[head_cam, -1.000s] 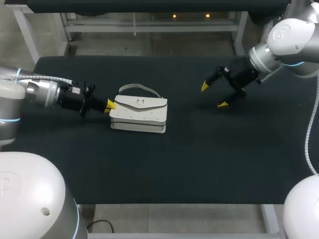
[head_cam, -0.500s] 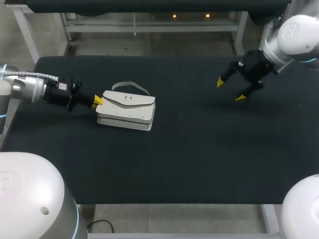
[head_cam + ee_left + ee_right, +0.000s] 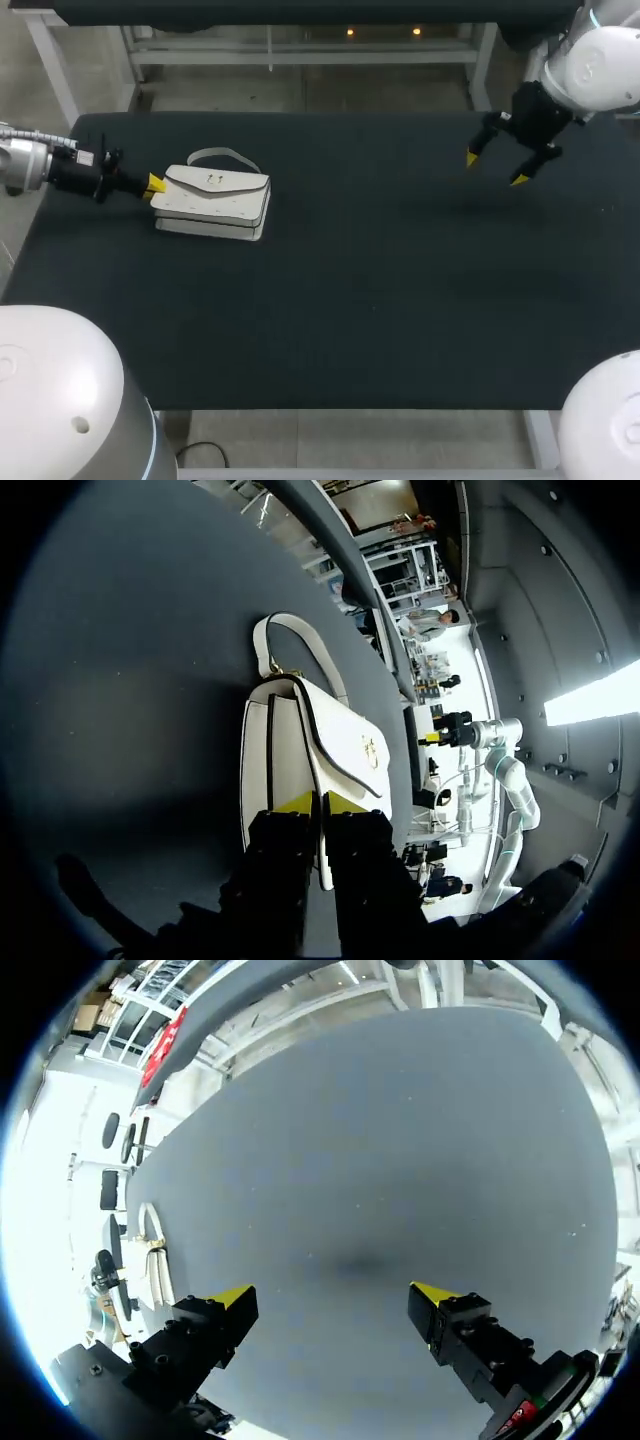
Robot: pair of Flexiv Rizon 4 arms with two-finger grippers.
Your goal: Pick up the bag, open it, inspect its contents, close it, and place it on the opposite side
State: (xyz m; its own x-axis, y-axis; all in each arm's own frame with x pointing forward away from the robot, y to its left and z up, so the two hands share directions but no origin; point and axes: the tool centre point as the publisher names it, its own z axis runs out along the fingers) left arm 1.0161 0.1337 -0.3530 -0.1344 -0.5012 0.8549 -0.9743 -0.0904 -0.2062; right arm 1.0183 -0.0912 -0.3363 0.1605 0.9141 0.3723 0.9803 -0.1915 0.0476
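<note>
Head view, nearest first: our dark worktop [image 3: 380, 280] carries a white bag [image 3: 212, 195] lying flat near its left end, with its strap [image 3: 222, 155] looped on the far side. Our left tool [image 3: 153, 184] is clamped on the bag's left edge, tips almost meeting. Farther off, over the far right of the worktop, our right tool [image 3: 495, 168] hangs spread wide and empty, well apart from the bag.

A broad worktop [image 3: 390, 290] under a dark, matte covering runs from side to side, rectangular and flat
</note>
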